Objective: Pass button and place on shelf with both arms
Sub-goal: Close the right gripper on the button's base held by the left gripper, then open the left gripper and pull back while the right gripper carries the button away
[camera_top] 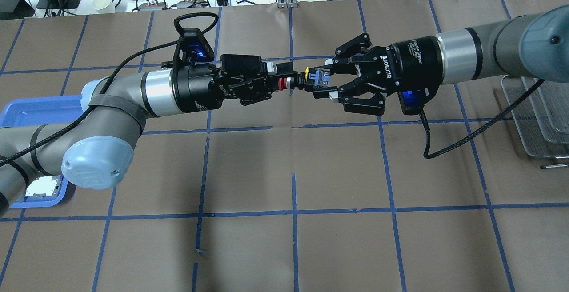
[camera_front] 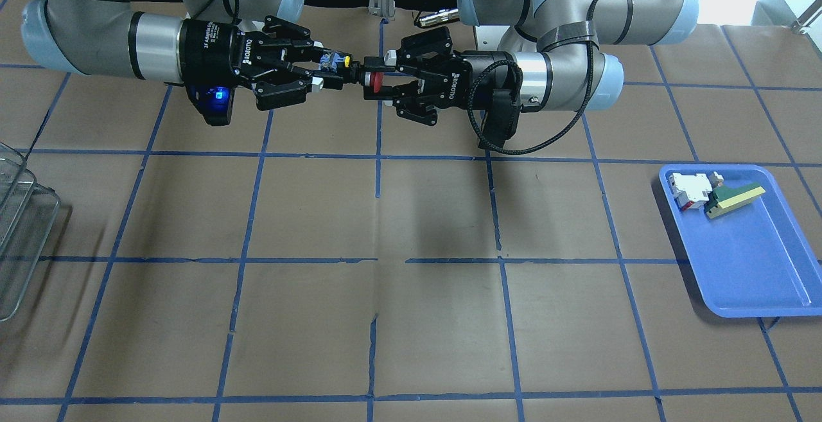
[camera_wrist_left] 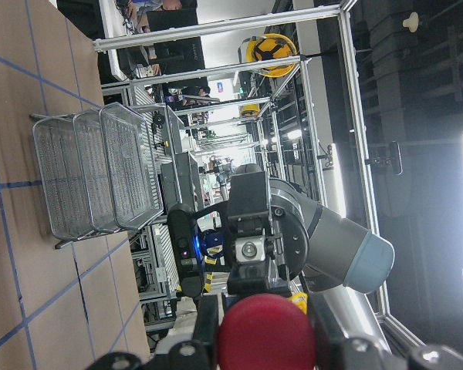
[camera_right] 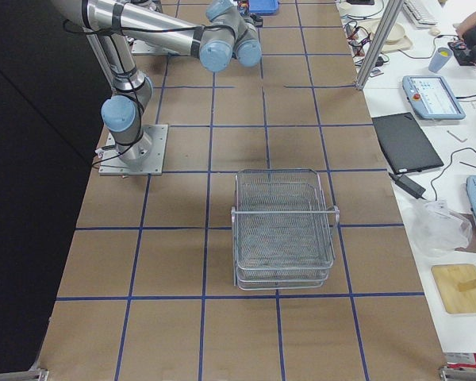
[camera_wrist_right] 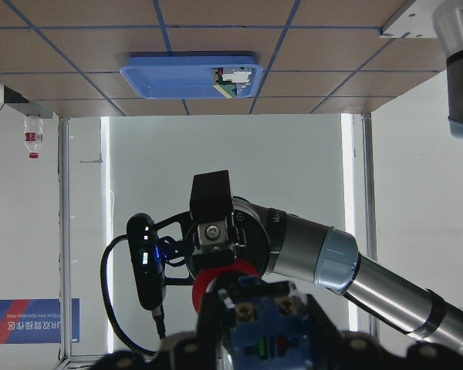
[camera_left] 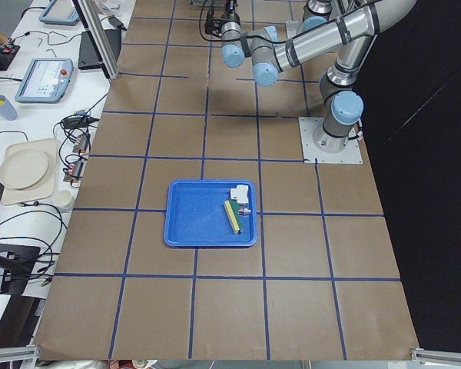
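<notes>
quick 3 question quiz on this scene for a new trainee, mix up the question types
1. True or false: the button is up in the air above the table, between the left claw and the right claw.
2. Which claw has the button's red-capped end between its fingers? A. left claw B. right claw C. neither
3. Fill in: the shelf stands on the robot's ___ side.

Key: 1 true; 2 A; 3 right
</notes>
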Available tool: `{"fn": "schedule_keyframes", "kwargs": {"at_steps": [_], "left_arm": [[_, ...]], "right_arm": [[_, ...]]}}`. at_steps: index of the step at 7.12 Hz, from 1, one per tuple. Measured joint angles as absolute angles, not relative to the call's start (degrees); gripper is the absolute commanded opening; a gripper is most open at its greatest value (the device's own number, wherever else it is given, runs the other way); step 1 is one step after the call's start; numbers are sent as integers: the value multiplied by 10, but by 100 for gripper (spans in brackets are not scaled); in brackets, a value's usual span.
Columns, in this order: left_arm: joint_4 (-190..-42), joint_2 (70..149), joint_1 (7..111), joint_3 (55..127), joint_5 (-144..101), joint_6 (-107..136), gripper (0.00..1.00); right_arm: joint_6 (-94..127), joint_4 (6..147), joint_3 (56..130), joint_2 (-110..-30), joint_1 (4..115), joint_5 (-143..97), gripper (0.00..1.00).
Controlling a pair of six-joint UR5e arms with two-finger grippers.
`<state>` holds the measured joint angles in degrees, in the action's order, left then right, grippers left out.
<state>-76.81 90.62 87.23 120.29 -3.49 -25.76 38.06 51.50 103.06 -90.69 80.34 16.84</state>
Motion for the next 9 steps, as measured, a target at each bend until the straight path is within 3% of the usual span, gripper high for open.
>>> {"fn": "schedule_keyframes", "kwargs": {"at_steps": [6,9], "left_arm": [[-765,899,869,1196,-28,-233,100],[-629,903,836,1189,87,-97,100]], "right_arm": [[383,520,1023,-905,785,212,1],[377,522,927,-903,696,405,1]]}}
